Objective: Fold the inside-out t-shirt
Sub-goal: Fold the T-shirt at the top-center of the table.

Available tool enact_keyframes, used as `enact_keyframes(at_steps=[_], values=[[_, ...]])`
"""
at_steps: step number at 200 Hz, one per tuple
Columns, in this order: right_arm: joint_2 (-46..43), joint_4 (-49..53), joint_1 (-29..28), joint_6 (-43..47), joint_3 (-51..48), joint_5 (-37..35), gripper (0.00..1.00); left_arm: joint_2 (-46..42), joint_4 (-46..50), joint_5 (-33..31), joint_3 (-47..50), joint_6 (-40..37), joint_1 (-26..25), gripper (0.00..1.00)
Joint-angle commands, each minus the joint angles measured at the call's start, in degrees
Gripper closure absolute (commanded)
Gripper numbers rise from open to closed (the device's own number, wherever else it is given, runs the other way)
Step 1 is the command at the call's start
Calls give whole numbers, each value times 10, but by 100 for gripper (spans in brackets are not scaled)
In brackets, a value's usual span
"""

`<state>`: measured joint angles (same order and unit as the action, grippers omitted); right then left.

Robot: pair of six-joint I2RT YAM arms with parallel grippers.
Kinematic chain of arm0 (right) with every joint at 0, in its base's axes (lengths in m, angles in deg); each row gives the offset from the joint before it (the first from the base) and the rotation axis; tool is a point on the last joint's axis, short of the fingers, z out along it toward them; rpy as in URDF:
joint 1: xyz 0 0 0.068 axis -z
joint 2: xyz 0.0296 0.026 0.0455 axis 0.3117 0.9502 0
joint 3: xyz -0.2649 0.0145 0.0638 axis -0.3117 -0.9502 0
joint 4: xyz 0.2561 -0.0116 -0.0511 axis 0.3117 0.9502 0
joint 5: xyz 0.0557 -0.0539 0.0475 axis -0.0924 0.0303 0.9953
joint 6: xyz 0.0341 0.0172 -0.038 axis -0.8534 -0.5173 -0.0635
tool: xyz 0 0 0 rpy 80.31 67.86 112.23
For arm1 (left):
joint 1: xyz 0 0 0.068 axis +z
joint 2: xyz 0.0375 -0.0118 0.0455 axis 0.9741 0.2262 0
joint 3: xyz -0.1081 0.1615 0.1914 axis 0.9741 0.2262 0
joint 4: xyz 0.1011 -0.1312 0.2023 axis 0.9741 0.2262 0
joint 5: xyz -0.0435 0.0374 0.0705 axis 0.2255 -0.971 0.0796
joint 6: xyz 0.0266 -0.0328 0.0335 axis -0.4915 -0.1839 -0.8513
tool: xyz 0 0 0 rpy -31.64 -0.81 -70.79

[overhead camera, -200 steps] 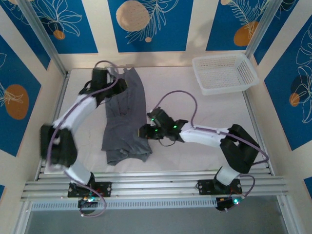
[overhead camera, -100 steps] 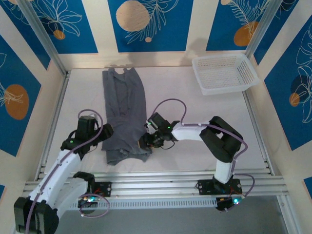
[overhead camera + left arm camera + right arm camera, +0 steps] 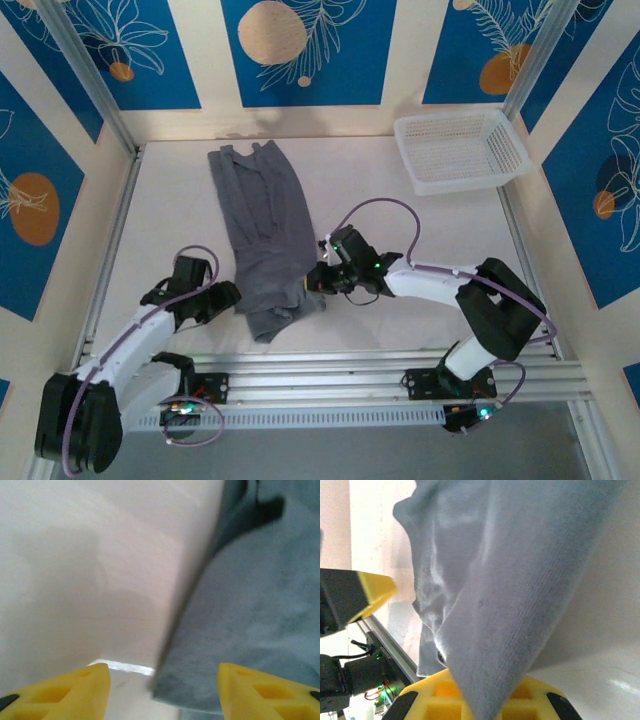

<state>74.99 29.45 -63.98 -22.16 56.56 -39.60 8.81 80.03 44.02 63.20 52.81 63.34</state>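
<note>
Low in the overhead view, the left end effector [image 3: 226,298] sits on the white desk [image 3: 170,220], just beside the lower left edge of the dark grey t-shirt [image 3: 262,235]. Its wrist camera shows it spread wide [image 3: 162,692], one yellow fingertip in each bottom corner. The t-shirt [image 3: 260,605] fills the right half of that picture, and its blurred edge runs down into the gap between the fingertips. Bare desk [image 3: 75,580] lies to the left.

A little higher and toward the middle, the right end effector [image 3: 316,281] meets the lower right edge of the t-shirt, where the cloth is bunched and pulled toward it. Its own camera shows the fingers [image 3: 372,590] closed on the cloth. The t-shirt [image 3: 520,570] hangs down between them and is pinched in their grip at the bottom edge.

The t-shirt runs as a long narrow strip from the bottom centre-left of the desk up to its far edge, rumpled at the near end. A white mesh basket [image 3: 462,150] stands well apart in the upper right corner.
</note>
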Motion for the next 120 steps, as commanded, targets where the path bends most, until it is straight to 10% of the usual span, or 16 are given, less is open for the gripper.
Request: enact_keyframes(at_steps=[1, 31, 77, 120], values=[[19, -22, -16, -7, 2, 20, 100, 40, -77, 104, -16, 5, -19, 41], [26, -37, -16, -17, -2, 19, 100, 79, -75, 88, -24, -5, -37, 43], [20, -23, -18, -9, -2, 11, 100, 110, -122, 97, -22, 7, -55, 79], [18, -27, -18, -15, -11, 5, 100, 87, -8, -31, -51, -15, -68, 43]])
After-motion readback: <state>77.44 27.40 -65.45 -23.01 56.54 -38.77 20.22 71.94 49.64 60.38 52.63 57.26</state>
